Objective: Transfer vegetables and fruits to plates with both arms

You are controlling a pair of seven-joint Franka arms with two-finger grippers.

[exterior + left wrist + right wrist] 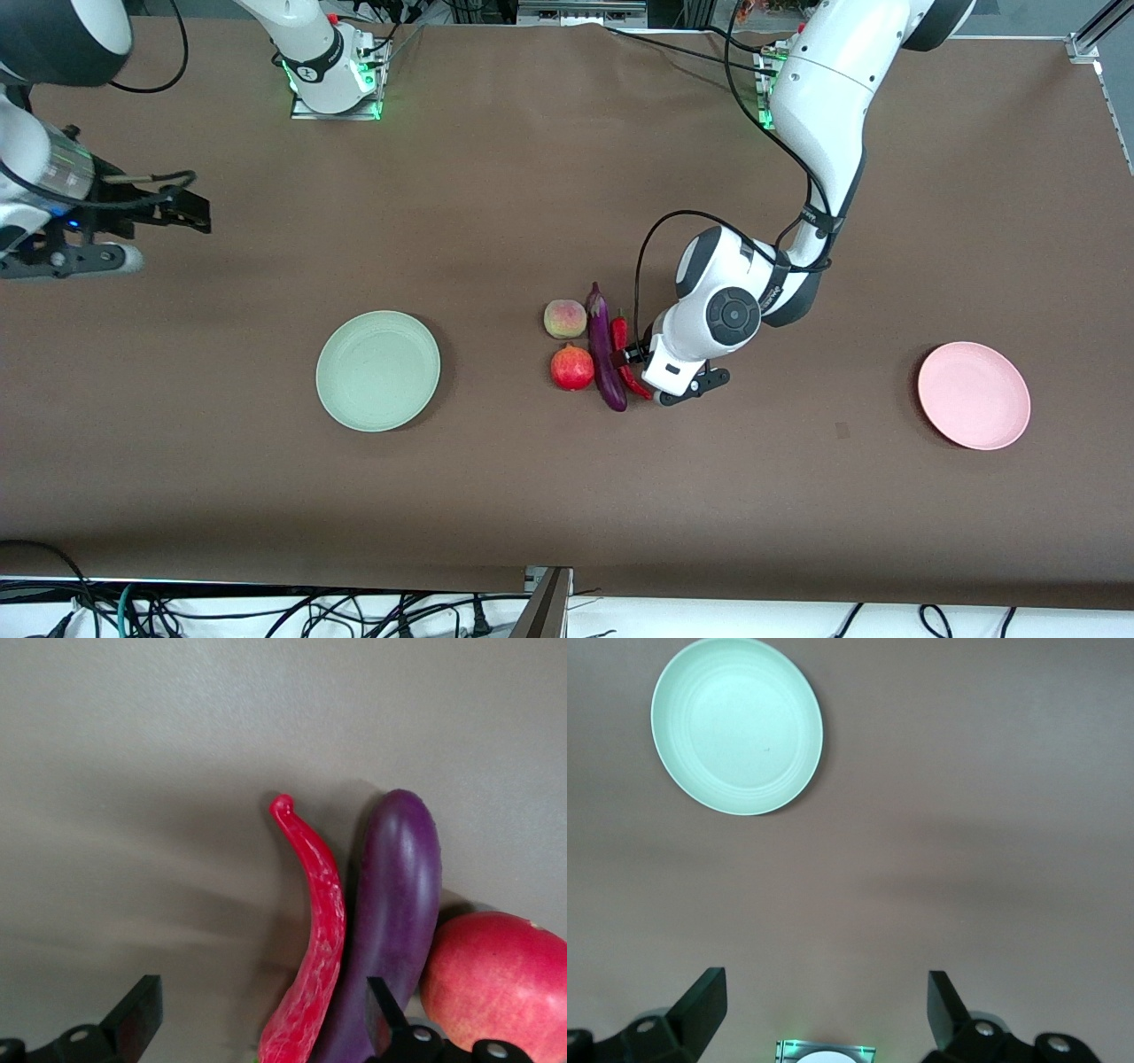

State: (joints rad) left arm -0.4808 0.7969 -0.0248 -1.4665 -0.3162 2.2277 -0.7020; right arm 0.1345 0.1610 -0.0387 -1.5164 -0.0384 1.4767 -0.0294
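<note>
The purple eggplant (606,350), red chili (620,332), peach (564,319) and pomegranate (572,368) lie together mid-table. My left gripper (631,356) is low over the chili, open. In the left wrist view the chili (319,930) lies between the spread fingers of the left gripper (257,1019), with one finger over the eggplant (394,895), and the pomegranate (496,979) lies beside the eggplant. The green plate (378,370) and pink plate (974,395) hold nothing. My right gripper (197,213) moves open in the air at the right arm's end of the table, also seen in the right wrist view (826,1010).
The green plate (737,725) shows in the right wrist view, with the right arm's base (826,1052) lit green below the gripper. Both bases stand along the table's back edge. Cables hang along the front edge (266,611).
</note>
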